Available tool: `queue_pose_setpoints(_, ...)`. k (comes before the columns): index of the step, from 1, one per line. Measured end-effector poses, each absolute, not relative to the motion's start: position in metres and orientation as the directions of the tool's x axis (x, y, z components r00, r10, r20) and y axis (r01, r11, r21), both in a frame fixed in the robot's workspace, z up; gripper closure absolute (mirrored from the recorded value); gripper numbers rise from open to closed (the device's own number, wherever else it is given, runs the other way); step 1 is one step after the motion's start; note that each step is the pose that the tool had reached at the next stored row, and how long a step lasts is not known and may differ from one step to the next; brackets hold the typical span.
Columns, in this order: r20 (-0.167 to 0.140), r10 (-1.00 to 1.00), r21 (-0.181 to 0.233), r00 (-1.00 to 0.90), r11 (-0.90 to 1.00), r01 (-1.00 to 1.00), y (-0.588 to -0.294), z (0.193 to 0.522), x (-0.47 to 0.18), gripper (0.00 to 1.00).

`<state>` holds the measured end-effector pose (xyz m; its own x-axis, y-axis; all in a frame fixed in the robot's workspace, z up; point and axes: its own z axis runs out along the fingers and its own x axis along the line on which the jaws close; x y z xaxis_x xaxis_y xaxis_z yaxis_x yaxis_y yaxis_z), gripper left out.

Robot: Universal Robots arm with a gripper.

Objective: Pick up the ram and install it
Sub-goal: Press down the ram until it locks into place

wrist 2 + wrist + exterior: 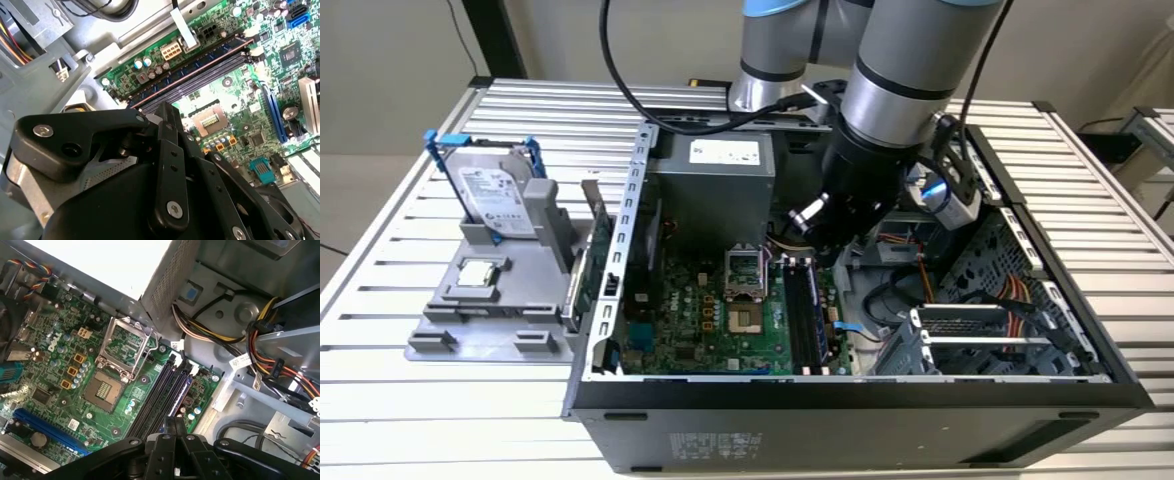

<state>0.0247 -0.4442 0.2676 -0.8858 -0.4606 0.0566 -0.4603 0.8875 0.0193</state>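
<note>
Ram (583, 280) appears to stand on its long edge in the outer memory slot on the motherboard, inside the open computer case (854, 405). It shows as a long slim strip, though its outline is hard to separate from the slot. A grey holder sits near the table (400, 220) edge on the exterior view's left. It carries the hard drive (494, 195), upright in its blue frame, and the small square CPU chip (479, 271), lying flat in front of the drive.

The gripper (817, 238) is right by the ram. It hangs inside the case, over the far end of the memory slots (807, 310) on the motherboard (707, 310). In both wrist views its jaws are pressed together with nothing between them: the black fingertips (167, 107) meet above the long dark slots (200, 75), and in the first wrist view the gripper (175, 421) points at the near end of those slots (160, 395). One of the slots looks filled. The open CPU socket (102, 390) lies beside them, and bundles of coloured cables (280, 360) run along the case's metal wall.
</note>
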Motion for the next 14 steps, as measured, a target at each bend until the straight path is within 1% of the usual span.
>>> queue_pose_setpoints(14,0.057,-0.503,0.019,-0.862,0.864,-0.503,-0.4442,0.2676,0.0249,1.0)
